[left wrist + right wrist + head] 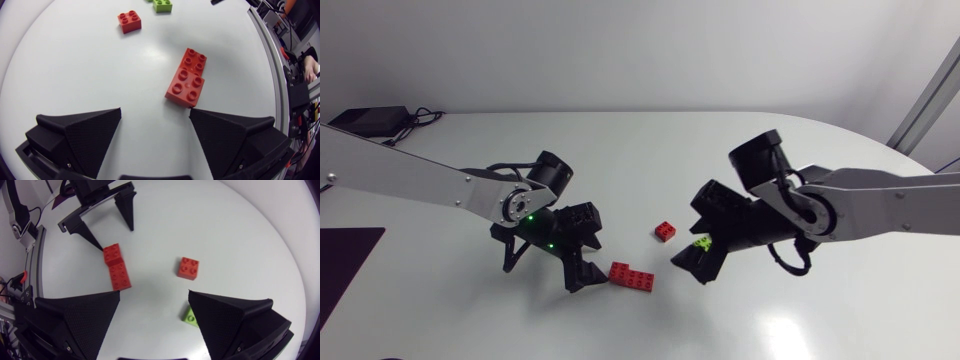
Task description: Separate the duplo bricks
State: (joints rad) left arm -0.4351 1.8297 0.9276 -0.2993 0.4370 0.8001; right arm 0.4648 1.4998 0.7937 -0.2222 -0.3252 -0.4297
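I start at my left gripper, low over the white table. Its two black fingers stand wide apart and hold nothing. Just ahead of it lie the red stuck-together bricks, flat on the table. A small red brick sits on one end of a longer red one. In the head view one left fingertip is just beside this pair, and I cannot tell if it touches.

A bit farther on sits a single small red brick, alone with its studs up, well apart from the pair. Past it is a green brick, near the single red one.

My right gripper comes in from the other side, facing the left one. Its fingers are spread wide too, with nothing held between them. The green brick lies right beside one of its fingers, partly hidden under it
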